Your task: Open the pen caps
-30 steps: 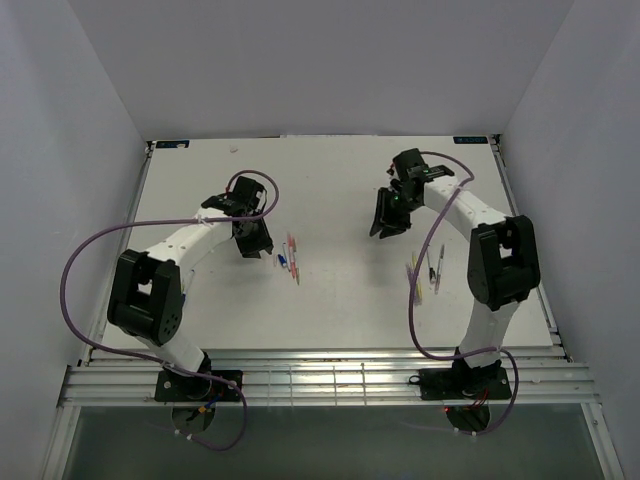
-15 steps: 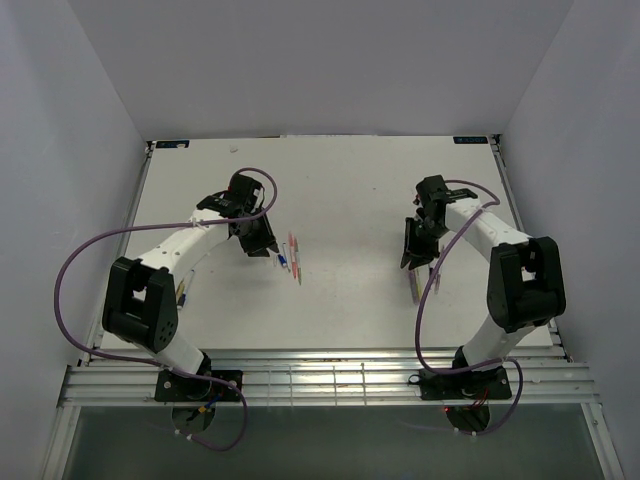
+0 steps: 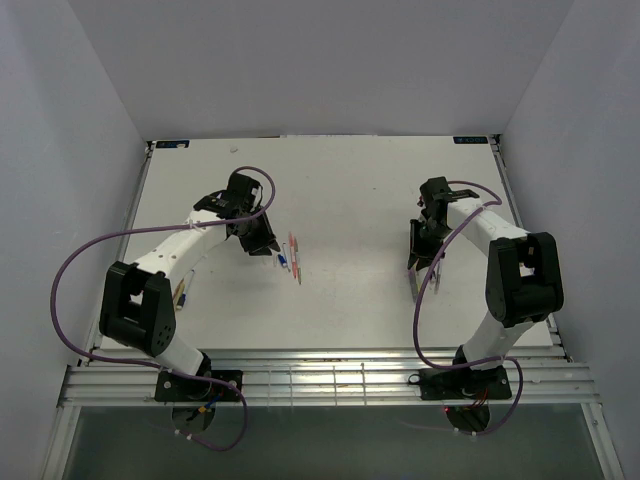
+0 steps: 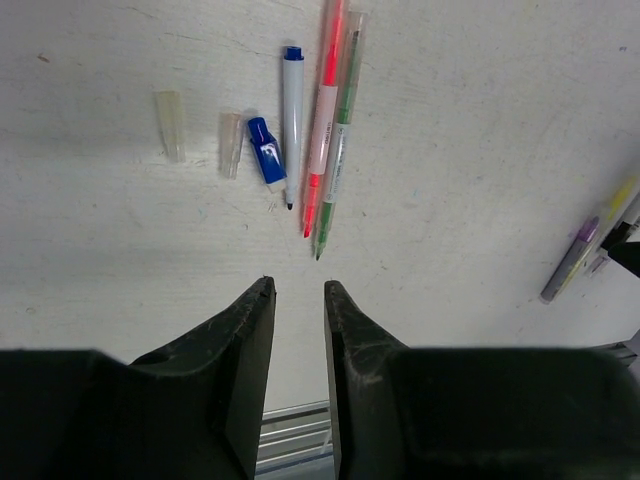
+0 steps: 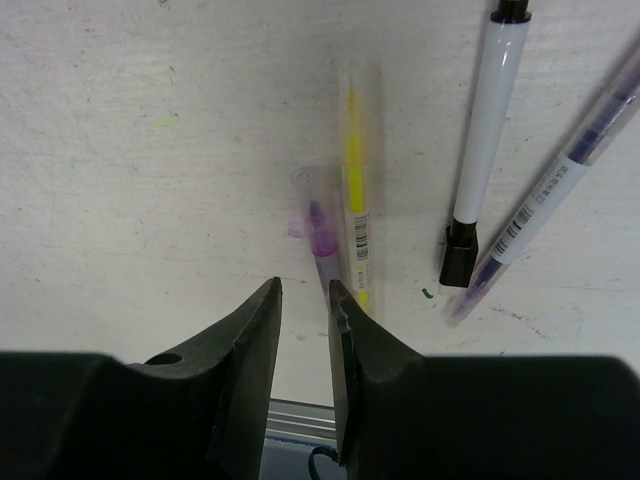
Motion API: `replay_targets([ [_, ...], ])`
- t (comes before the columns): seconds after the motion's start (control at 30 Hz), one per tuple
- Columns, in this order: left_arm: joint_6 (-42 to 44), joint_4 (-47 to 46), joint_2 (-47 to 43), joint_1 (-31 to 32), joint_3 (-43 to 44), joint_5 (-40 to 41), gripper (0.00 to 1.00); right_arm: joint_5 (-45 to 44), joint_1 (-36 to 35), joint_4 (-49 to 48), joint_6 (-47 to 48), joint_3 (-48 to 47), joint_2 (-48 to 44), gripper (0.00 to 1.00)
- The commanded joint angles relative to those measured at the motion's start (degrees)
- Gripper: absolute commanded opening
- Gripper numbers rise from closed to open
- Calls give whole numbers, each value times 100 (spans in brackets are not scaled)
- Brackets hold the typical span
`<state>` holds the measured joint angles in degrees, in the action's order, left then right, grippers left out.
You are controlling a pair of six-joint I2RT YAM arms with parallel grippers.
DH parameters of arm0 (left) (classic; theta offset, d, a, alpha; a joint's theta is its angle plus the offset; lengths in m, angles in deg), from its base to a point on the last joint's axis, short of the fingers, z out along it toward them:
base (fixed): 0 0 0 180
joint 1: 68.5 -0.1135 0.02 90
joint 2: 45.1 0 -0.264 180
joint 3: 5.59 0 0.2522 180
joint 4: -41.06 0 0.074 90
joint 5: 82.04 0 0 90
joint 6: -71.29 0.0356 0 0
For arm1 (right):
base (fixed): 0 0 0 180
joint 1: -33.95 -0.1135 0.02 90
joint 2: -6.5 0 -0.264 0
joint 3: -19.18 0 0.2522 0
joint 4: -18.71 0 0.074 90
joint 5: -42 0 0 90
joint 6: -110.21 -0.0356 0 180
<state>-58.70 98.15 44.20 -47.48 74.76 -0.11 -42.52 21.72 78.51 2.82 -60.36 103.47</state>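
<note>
Right fingers (image 5: 250, 350): slightly parted, empty
Clear purple plastic pen (image 5: 320, 235): just ahead, long axis along the gap
Left fingers (image 4: 240, 340): slightly parted, empty

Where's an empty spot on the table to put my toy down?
Bare: the table middle, between the left pens and right pens, plus its far edge. Crowded: loose caps beside the left end effector; right end effector over its pens.
</note>
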Motion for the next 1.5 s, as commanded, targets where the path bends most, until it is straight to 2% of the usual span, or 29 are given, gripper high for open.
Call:
replay_targets([
  [0.0,-79,-18,-325,8,12,-98,37,-196,28,-130,209,-313,138,32],
  [0.23,-141,-9,-387,8,-5,-115,36,-178,28,-166,236,-322,235,32],
  [0.43,-238,-9,-360,8,-32,-107,36,-47,28,-227,236,205,42,32],
  [0.9,-282,-79,-378,8,-146,-106,36,103,-95,-420,130,794,-134,31],
  [1.1,-238,-88,-281,8,-32,-159,36,33,-289,-535,-10,997,-108,24],
  [1.23,-211,-88,-229,8,47,-194,36,-29,-412,-517,-10,813,15,8],
  [1.33,-159,-149,-159,8,170,-404,36,-82,-525,-412,33,488,15,8],
  [1.47,-141,-500,26,8,337,-1229,37,793,-710,-377,192,-433,41,8],
])
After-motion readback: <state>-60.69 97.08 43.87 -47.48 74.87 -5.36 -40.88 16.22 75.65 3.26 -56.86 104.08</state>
